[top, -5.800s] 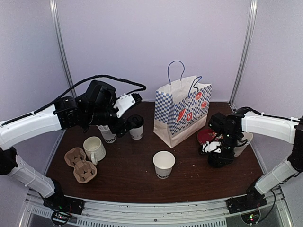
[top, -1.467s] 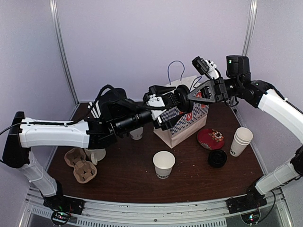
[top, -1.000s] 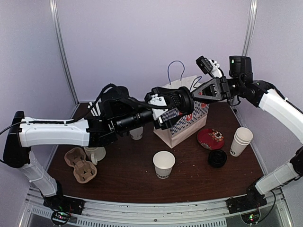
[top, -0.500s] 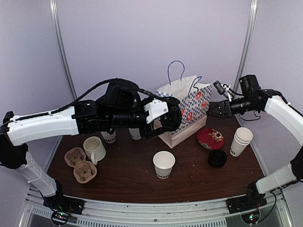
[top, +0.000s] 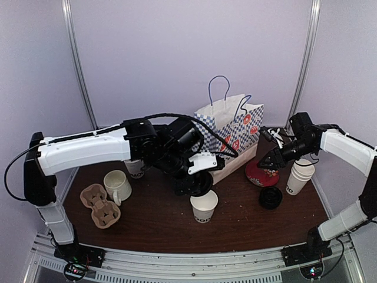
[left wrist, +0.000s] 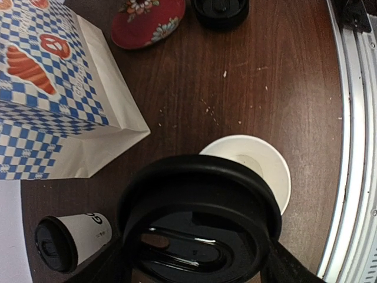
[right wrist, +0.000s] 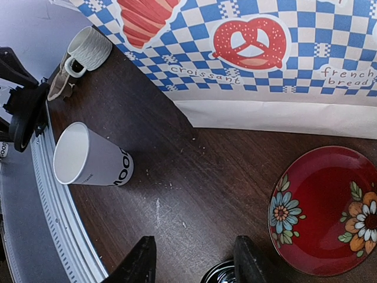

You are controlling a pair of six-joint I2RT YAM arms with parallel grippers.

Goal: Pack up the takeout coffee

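An open white paper cup [top: 204,205] with black lettering stands at the table's front middle; it also shows in the left wrist view [left wrist: 254,170] and the right wrist view [right wrist: 88,157]. My left gripper [top: 194,184] is shut on a black round lid [left wrist: 200,224] and holds it just above and beside that cup's rim. A lidded cup [top: 134,168] stands behind the left arm, and one shows in the left wrist view [left wrist: 70,239]. My right gripper [top: 270,158] is open and empty [right wrist: 194,259] over the table by the red plate.
A blue-checked paper bag [top: 227,138] stands upright at the back middle. A red flowered plate [top: 261,174], a stack of black lids [top: 270,197] and stacked white cups [top: 297,175] are at the right. A cream mug [top: 116,186] and a cardboard cup carrier [top: 100,205] are at the left.
My left gripper has come down and forward from the bag with the black lid, to just above the open cup. My right gripper has dropped from beside the bag to near the red plate.
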